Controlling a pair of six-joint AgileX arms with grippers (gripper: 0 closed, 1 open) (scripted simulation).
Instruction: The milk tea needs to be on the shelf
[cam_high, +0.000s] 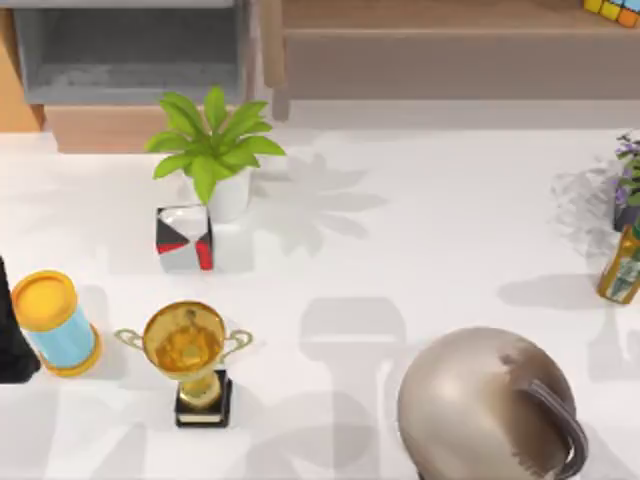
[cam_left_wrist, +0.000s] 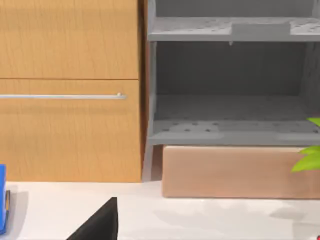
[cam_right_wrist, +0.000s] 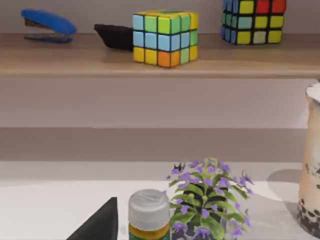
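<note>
We find the milk tea (cam_right_wrist: 311, 160) standing on the table (cam_high: 420, 250), not yet shelved; we cannot tell either gripper's state.

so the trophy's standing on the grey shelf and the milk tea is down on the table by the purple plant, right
Not quite. The trophy stands on the table, in front of the red, black and white cube, not on the grey shelf; the top view shows that. The rest holds: in the right wrist view the milk tea is down on the table by the purple plant.
</note>
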